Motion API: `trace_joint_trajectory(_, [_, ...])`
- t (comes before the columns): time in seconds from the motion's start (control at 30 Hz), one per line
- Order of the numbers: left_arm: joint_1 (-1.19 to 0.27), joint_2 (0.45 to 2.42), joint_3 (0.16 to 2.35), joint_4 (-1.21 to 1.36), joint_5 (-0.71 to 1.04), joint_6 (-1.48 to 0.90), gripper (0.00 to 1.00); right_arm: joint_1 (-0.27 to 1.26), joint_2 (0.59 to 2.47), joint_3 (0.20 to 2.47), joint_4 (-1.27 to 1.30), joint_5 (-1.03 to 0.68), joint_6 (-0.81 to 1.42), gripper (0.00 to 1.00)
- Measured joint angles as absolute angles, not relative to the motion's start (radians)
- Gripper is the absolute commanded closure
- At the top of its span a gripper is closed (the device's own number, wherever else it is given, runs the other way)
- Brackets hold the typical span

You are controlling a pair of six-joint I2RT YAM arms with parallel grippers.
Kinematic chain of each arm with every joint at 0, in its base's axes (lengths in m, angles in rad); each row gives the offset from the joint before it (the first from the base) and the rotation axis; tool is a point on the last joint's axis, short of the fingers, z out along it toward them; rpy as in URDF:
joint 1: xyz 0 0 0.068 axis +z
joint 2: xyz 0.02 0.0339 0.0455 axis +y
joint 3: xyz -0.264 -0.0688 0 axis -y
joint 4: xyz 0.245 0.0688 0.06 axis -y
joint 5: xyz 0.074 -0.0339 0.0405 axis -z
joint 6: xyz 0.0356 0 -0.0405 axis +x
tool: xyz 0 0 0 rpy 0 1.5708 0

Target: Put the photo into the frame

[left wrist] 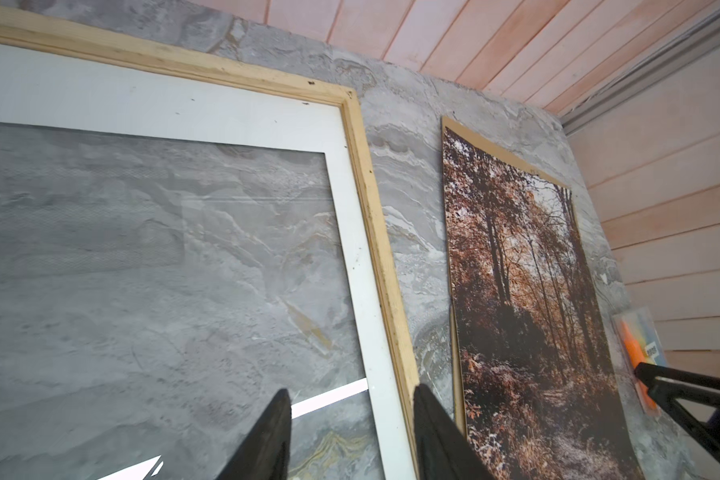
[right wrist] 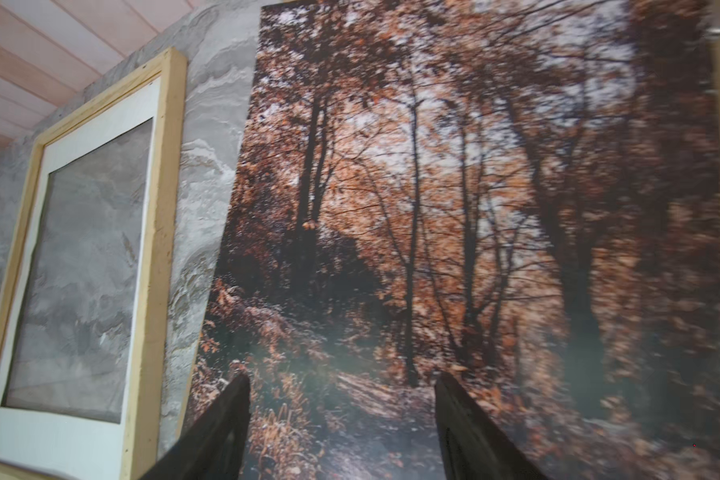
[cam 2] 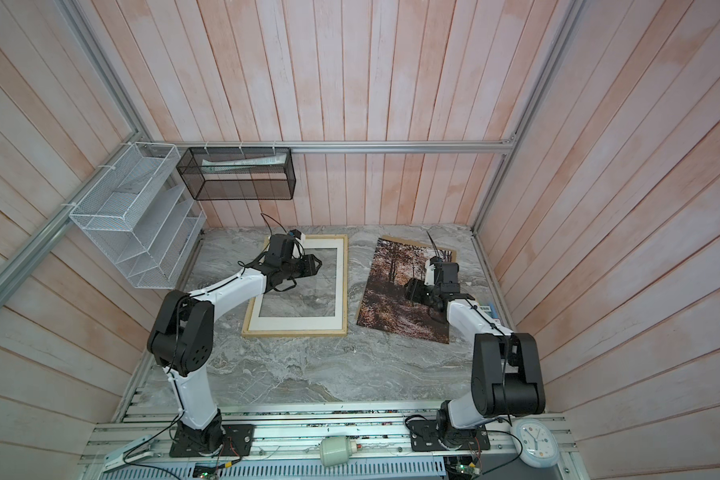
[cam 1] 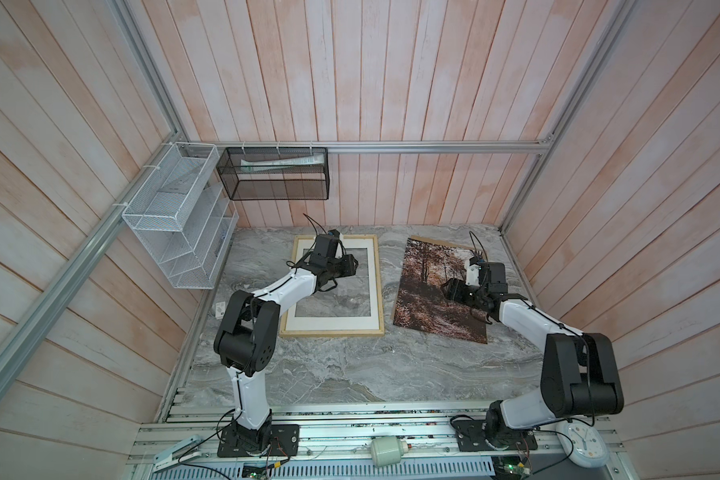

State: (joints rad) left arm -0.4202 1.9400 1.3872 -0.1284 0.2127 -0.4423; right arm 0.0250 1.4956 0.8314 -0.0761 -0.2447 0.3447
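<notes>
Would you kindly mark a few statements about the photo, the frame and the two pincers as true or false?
1. The photo lies on the marble tabletop beside the frame, not inside it. True.
2. The right pincer is clamped on the photo's edge. False: its jaws stand open above the photo, holding nothing.
3. The left pincer hovers over the photo. False: it hovers over the frame, jaws apart.
4. A white mat sits within the frame's wooden rails. True.
</notes>
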Motion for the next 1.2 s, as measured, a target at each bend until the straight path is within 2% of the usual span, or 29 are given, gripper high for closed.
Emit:
trace_joint_trajectory(0.23, [-0.569, 2.109, 1.545, -0.154, 0.269, -0.460, 0.51, -0.115, 1.492, 0.799, -0.125, -0.160, 0.339, 0.29])
trace_joint_trajectory(0.47, [-0.675, 2.187, 1.635, -0.222, 0.272, -0.456, 0.51, -0.200, 1.492, 0.761, -0.128, -0.112, 0.340, 0.29])
trace_joint_trajectory(0.67, [-0.686, 2.217, 1.655, -0.256, 0.273, -0.456, 0.51, -0.264, 1.493, 0.708, -0.116, -0.118, 0.340, 0.29])
trace_joint_trajectory(1.2, [-0.700, 2.254, 1.663, -0.284, 0.284, -0.457, 0.51, -0.283, 1.537, 0.699, -0.046, -0.246, 0.334, 0.35])
